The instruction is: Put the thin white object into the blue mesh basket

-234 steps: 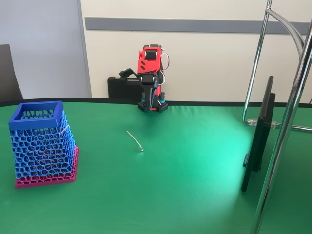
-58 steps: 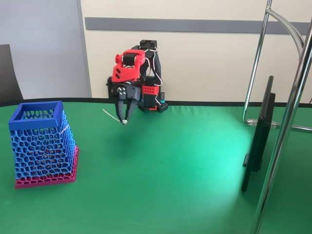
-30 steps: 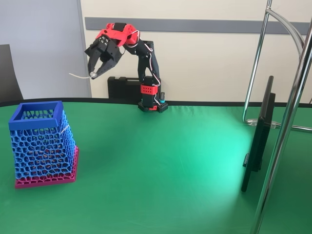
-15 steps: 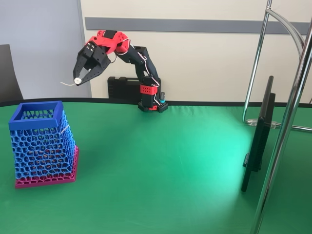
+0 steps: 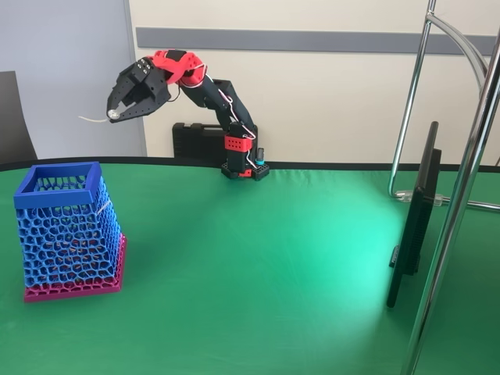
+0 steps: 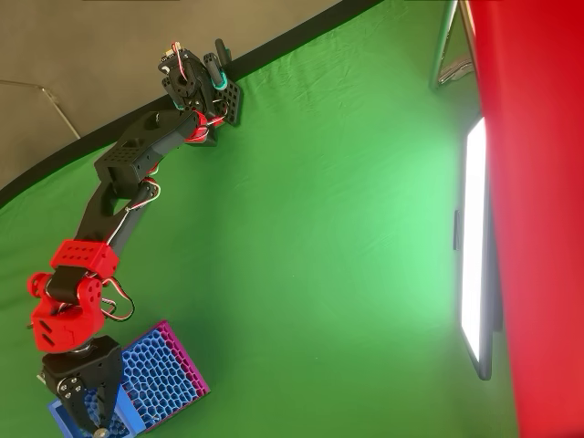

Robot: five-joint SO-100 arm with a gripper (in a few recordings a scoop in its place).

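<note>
My claw (image 5: 116,112) is clenched on the stick (image 5: 94,119), high in the air with my arm (image 5: 215,98) stretched out from its base. In the fixed view my fingers (image 5: 129,105) point down and to the left, and they pinch the stick at its round knob. The rest of the stick pokes out to the left of my fingertips, thin and slightly bent, almost level, clear of everything.

The basket (image 5: 66,230) stands on the desk (image 5: 273,266) below my claw and a little to its left in the fixed view, well apart from the stick in height. Its blue square rim is up, and its magenta base is flat on the green cloth. In the overhead view my claw (image 6: 91,415) hangs over the basket (image 6: 164,374), with my dark fingers covering the part of its lattice nearest the lower left corner of the picture. I cannot make out the stick from above.

Behind my arm's base, against the wall, sits a black case (image 5: 199,142). Far off to the right of my claw in the fixed view stands a dark flat screen (image 5: 414,219), seen edge-on, and beside it a shiny metal stand (image 5: 461,187) rises from the desk. The overhead view shows the same screen (image 6: 474,246) as a bright strip along the right side.
</note>
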